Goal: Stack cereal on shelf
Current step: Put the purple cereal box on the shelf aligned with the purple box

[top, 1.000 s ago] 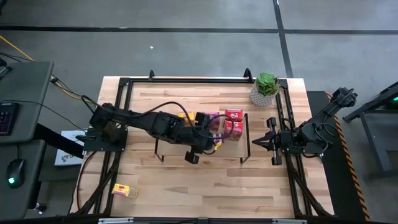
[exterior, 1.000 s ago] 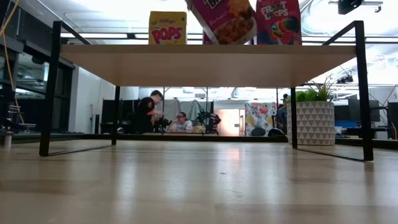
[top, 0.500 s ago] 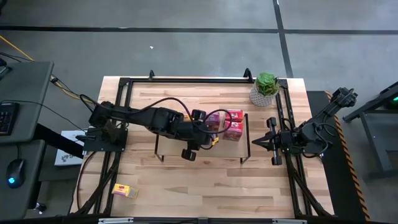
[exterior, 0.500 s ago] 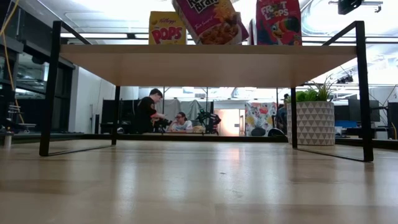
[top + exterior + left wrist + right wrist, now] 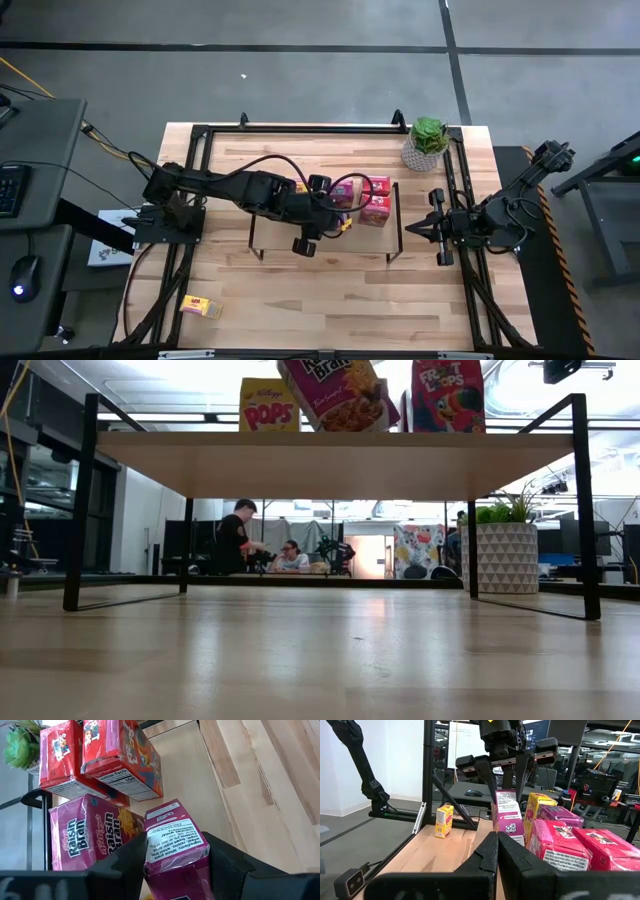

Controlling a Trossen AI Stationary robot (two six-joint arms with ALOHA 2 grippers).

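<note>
L gripper (image 5: 175, 865) is clamped on a magenta cereal box (image 5: 176, 845) and has carried it a bit further left over the shelf (image 5: 330, 460) vs a sec ago; in the low view the box now sits lower and less tilted, nr the board. It hangs just beside the other magenta box (image 5: 87, 837), w/ two red boxes (image 5: 100, 755) behind. Looks close to set-down. One yellow box (image 5: 201, 307) is left on the table; R gripper (image 5: 496, 851) is parked at the right edge, fingers pressed together.
</note>
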